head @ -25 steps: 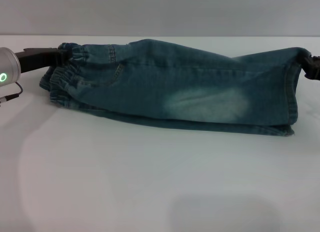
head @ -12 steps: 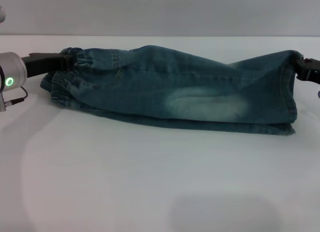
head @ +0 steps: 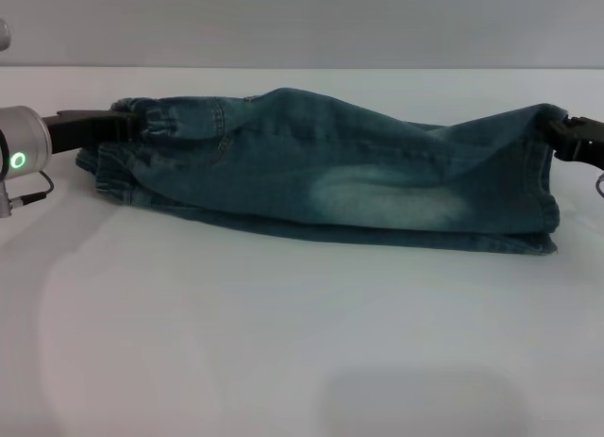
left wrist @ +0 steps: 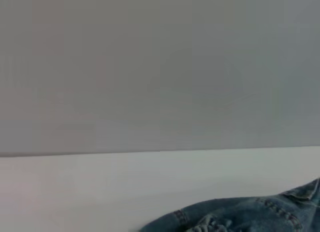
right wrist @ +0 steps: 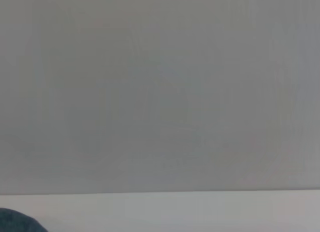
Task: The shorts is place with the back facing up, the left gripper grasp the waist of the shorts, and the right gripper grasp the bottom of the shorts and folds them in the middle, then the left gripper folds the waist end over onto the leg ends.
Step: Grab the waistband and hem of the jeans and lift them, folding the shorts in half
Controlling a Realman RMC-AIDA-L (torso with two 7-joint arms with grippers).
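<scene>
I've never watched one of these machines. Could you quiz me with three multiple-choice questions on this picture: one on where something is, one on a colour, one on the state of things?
1. Where does the left end effector grip the shorts?
A. the waist of the shorts
B. a leg hem
C. the middle

2. What colour is the light on the left wrist?
A. red
B. green
C. blue

3. How do the shorts lie?
A. spread flat, unfolded
B. rolled into a ball
C. folded lengthwise, both ends held

Answers: 1 A, black fingers meet the gathered band. 2 B, a green ring glows. 3 C, layers are stacked, and the right end effector holds the bottom of the shorts.
</scene>
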